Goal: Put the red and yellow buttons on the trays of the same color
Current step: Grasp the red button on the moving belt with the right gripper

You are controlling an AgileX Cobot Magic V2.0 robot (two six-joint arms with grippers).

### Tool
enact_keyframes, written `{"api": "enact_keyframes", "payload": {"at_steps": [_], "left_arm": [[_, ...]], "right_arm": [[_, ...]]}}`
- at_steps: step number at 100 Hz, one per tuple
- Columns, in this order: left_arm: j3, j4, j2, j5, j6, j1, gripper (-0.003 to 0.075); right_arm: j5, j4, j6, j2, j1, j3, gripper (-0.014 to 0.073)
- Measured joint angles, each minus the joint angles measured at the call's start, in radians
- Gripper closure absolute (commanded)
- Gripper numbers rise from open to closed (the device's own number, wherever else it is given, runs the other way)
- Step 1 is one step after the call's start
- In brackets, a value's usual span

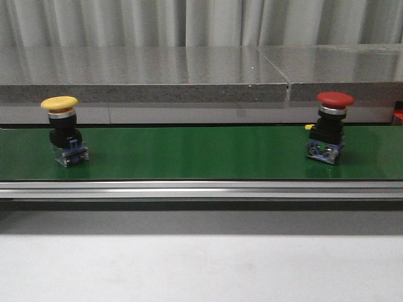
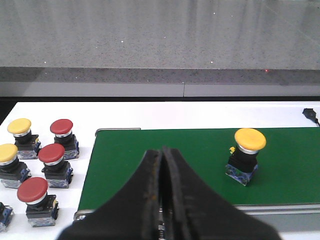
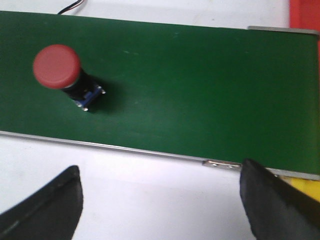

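In the left wrist view the left gripper (image 2: 162,200) is nearest, its dark fingers (image 2: 145,195) pressed together with nothing between them, held over the near edge of the green belt (image 2: 165,150). Past it and off to one side the yellow button (image 2: 249,139) stands upright on the belt, well apart from the fingertips. On the white bench (image 2: 50,115) beside the belt's end sits a cluster of spare buttons (image 2: 40,170), three red-capped and two yellow-capped (one more shows only as a corner at the frame edge).

In the right wrist view the right gripper (image 3: 160,200) is spread wide and holds nothing; its fingers (image 3: 45,205) hang above the white bench just short of the belt's metal rail (image 3: 215,163). The red button (image 3: 56,66) stands on the belt beyond, near one finger's side, clear of both. A strip of red (image 3: 305,15) shows past the belt's far corner and a bit of yellow (image 3: 305,186) beside the other finger; what they belong to cannot be told.

The front view shows the yellow button (image 1: 60,104) toward the belt's left and the red button (image 1: 334,99) toward its right, far apart, with a grey stone ledge (image 1: 189,75) and curtain (image 1: 201,22) behind.
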Motion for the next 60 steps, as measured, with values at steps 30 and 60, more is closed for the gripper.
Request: {"api": "enact_keyframes", "payload": {"at_steps": [30,60], "left_arm": [[0.0,0.0,0.0,0.0,0.0,0.0,0.0739],[0.0,0.0,0.0,0.0,0.0,0.0,0.0739]], "right_arm": [[-0.004,0.149,-0.17,0.193,0.03,-0.073,-0.004],[-0.084,0.138,-0.183,0.353,0.08,-0.141,-0.004]]}}
